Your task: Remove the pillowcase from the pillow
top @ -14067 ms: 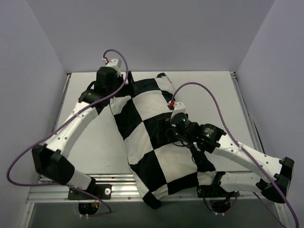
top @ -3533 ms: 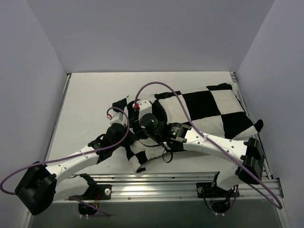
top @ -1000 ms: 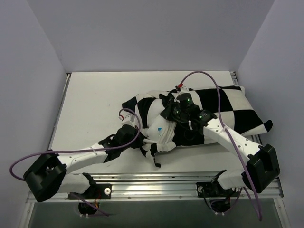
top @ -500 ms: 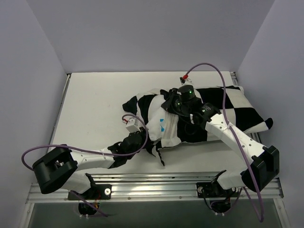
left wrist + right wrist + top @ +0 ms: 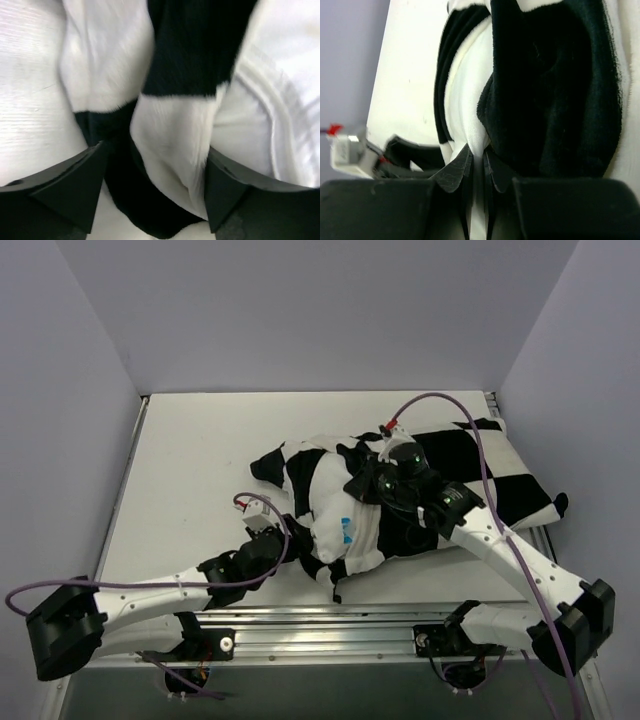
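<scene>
With more white pillow [image 5: 345,525] now bared than a second ago, the pillowcase [image 5: 470,475] is being peeled across the table [image 5: 190,455], left gripper [image 5: 155,192] opening and right gripper [image 5: 477,167] clamped on fabric.

White table [image 5: 190,460], walled on 3 sides. On it: checkered pillowcase [image 5: 470,465] bunched mid-right, white pillow [image 5: 345,525] w/ blue mark poking out its left end, prob resting on tabletop near front edge.
</scene>
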Motion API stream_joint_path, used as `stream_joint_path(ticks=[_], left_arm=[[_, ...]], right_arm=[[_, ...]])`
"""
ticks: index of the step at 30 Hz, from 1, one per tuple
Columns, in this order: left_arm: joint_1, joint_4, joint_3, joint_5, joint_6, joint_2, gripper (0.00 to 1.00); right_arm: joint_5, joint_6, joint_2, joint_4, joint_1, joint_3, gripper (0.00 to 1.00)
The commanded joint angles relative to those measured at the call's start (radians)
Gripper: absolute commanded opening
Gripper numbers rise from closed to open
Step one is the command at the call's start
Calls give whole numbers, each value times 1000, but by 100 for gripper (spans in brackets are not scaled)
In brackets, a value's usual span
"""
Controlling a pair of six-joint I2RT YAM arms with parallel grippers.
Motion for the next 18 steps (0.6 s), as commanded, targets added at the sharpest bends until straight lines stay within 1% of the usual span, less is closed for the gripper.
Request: stream_joint_path(ticks=[1, 2, 3, 4, 6, 9, 10, 12, 13, 14, 15, 16, 17, 18], left_arm=[[11, -224, 35, -29, 3, -171, 82], [14, -262, 45, -21, 36, -205, 82], [31, -348, 72, 7, 58, -237, 82], [42, -377, 86, 23, 84, -293, 82], [66, -429, 132, 75, 144, -332, 82], [147, -430, 183, 171, 225, -329, 82], [189, -419, 218, 250, 248, -293, 82], [213, -390, 261, 313, 310, -236, 82], [220, -387, 313, 361, 334, -166, 82], [220, -385, 342, 384, 381, -129, 82], [220, -399, 374, 408, 403, -89, 82], [220, -410, 405, 431, 423, -14, 82], [220, -419, 455, 456, 449, 19, 82], [220, -439, 474, 459, 457, 49, 82]], right_arm=[[-85, -88, -140, 23, 21, -88, 0], [-88, -99, -166, 14, 22, -117, 0], [-94, -122, -175, 9, 27, -169, 0], [-99, -128, -183, 6, 36, -193, 0], [-105, -140, -192, 18, 47, -234, 0], [-123, -152, -180, 41, 73, -286, 0], [-119, -159, -169, 44, 79, -298, 0], [-96, -168, -158, 49, 93, -302, 0], [-87, -171, -154, 49, 94, -302, 0], [-80, -177, -148, 50, 97, -299, 0], [-74, -182, -144, 53, 98, -297, 0], [-71, -185, -143, 57, 99, -297, 0], [-68, -191, -140, 57, 99, -293, 0], [-64, -194, -138, 55, 102, -289, 0]])
